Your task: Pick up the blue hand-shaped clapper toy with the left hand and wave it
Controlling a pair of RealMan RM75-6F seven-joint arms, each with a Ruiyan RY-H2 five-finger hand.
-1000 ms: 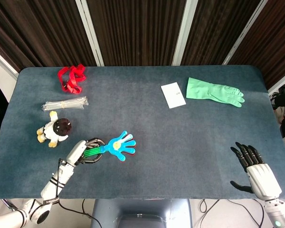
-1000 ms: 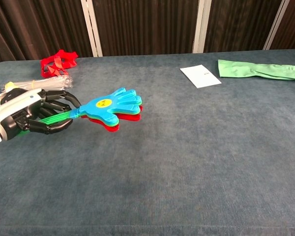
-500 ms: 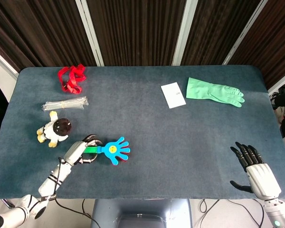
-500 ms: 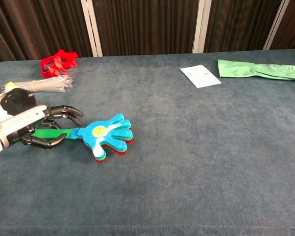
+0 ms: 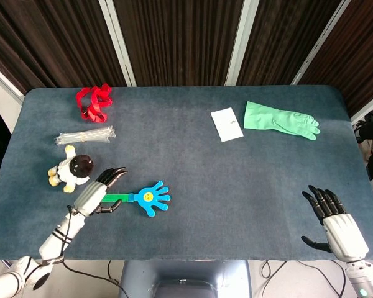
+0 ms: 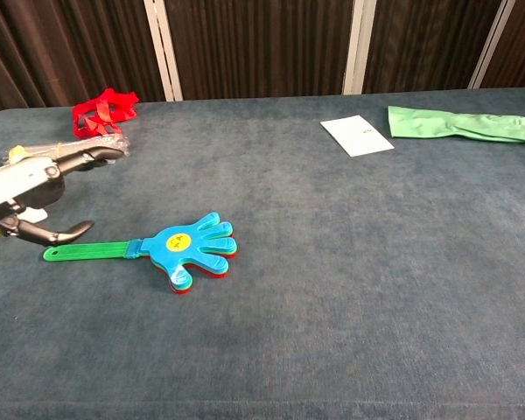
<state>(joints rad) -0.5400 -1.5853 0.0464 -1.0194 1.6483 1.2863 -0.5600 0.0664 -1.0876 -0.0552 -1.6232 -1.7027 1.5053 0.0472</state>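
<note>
Chest view shows the blue hand-shaped plastic clapper toy lying flat on the dark blue bench, with its green handle pointed toward the left robot hand. The toy's long axis is seen to run side to side, palm end toward the bench's middle, handle end nearest the left robot hand. That hand is held just above the handle tip with its fingers spread apart, and nothing is gripped. The right robot hand is seen in the head view well apart at the opposite near corner, fingers apart and empty, so the left is much the nearer.

One clapper, one red strap bundle, one clear wrapped bundle, one small plush doll, one white card and one green rubber glove are counted.
</note>
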